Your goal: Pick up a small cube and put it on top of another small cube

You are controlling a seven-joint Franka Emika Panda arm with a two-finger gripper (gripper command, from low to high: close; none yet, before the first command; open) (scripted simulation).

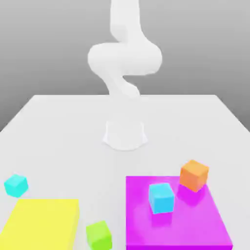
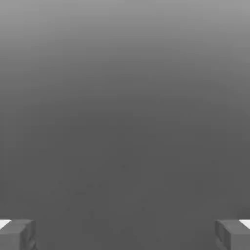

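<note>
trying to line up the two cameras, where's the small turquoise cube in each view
exterior view: the turquoise cube sits on the table by the exterior view's left edge, near the far corner of the yellow block.
hand view: plain grey between the open tool's fingers.
shared landmark: the arm, whose tool's fingers edge the hand view.

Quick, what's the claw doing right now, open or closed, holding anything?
Claw: open, fingers spread wide apart, nothing between them, holding nothing.
</note>
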